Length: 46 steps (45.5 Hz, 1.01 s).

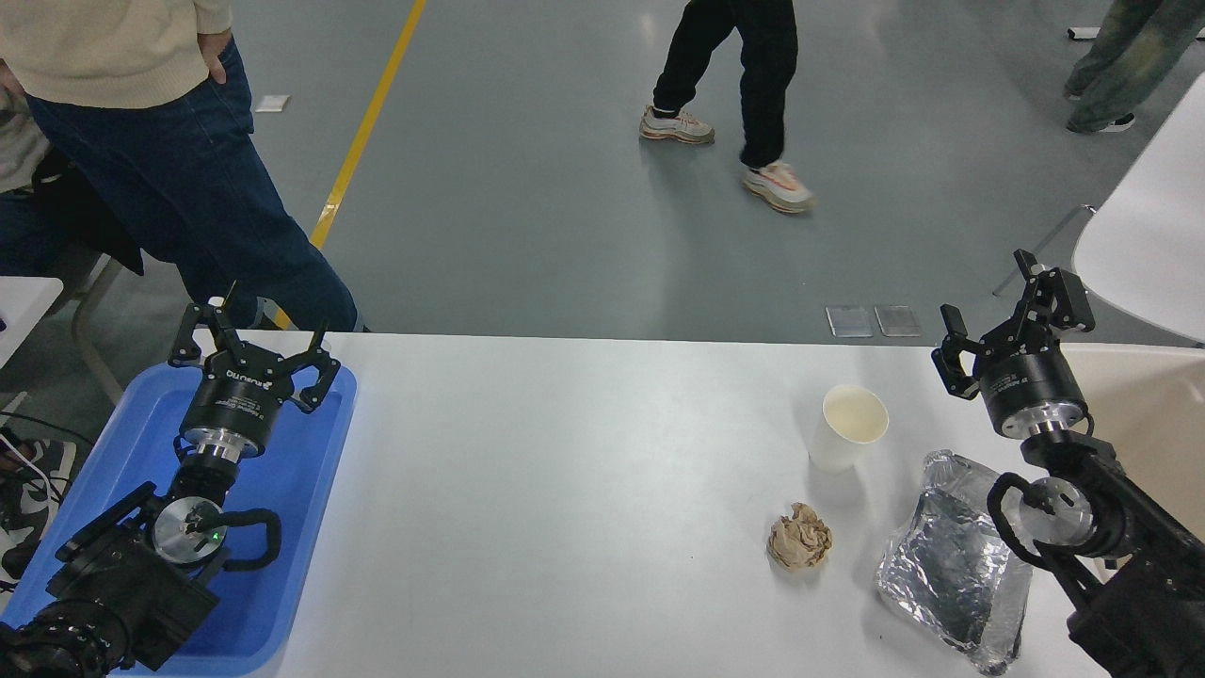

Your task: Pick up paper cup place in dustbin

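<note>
Nearest us lie a foil container (951, 565) and a crumpled brown paper ball (799, 537). Beyond them the paper cup (847, 428) stands upright on the white table (565, 471) — untouched. Our right gripper (1003, 325) hovers past it, fingers spread, beside the dustbin (1153, 414); the left gripper (254, 344), also spread, sits over the blue tray (301, 471).

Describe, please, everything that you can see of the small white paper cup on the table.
The small white tapered paper cup stands upright on the white table, right of centre, open rim up. Its cream inside looks empty and its wall looks smooth and undented. Nothing touches it except the table. The crumpled brown paper ball lies nearer the camera, apart from it, and the open right gripper is to its right, clear of it.
</note>
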Available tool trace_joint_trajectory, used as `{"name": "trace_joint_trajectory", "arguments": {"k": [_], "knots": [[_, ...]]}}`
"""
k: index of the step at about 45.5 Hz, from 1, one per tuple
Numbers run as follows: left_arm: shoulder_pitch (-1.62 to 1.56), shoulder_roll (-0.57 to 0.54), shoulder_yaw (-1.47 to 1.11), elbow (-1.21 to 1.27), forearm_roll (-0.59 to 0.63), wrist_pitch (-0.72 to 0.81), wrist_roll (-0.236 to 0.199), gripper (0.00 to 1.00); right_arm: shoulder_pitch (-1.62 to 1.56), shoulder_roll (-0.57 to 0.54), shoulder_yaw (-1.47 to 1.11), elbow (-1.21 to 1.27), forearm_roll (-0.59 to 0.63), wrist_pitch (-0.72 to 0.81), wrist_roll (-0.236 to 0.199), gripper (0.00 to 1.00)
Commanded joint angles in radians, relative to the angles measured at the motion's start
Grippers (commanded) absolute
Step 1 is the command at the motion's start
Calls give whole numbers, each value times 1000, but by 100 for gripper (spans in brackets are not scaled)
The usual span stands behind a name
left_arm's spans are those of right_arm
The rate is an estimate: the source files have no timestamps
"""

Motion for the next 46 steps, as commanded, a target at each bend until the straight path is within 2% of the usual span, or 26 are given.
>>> {"name": "trace_joint_trajectory", "arguments": {"k": [1,31,39,46], "knots": [[0,0,0,0,-1,0,1,100,1,0,-1,1,0,2,3,100],[0,0,0,0,0,0,-1,100,24,-5,-8,-21,0,-1,-9,100],[1,0,0,0,0,0,-1,100,22,-77,-58,-12,3,-1,-11,100],[0,0,0,0,0,0,-1,100,85,-245,-309,-2,9,-2,-9,100]]}}
